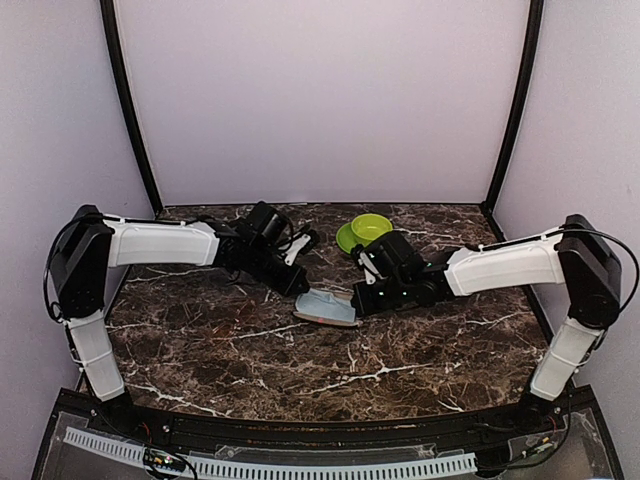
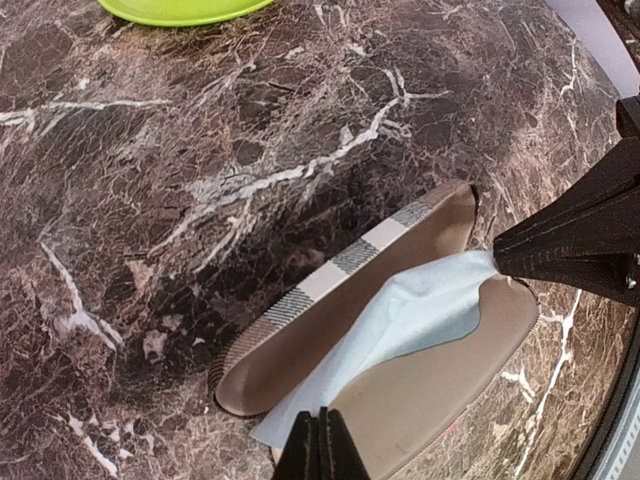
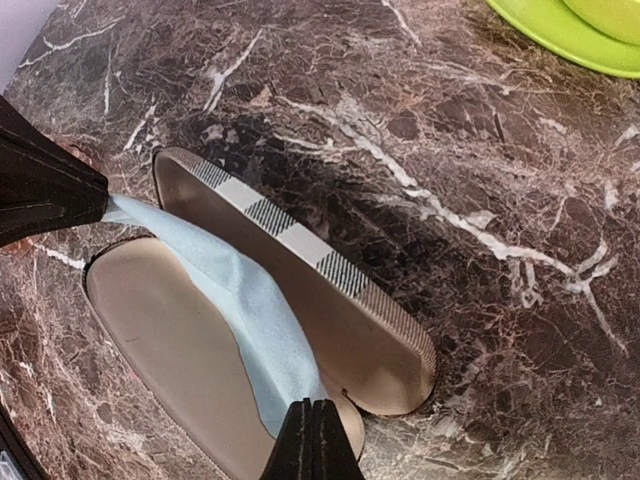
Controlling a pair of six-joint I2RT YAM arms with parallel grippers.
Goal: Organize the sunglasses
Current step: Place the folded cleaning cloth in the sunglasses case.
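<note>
Pinching the cleaning cloth (image 2: 400, 320) over the open case (image 2: 330, 345), left gripper (image 2: 320, 450) and right gripper (image 3: 313, 440) each clamped on one end, so I can lay it flat inside.

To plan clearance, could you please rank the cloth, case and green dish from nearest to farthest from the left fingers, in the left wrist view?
1. Blue cloth, pinched in the left fingers.
2. Open case, just beneath it.
3. Green dish, far off at the top edge.
</note>
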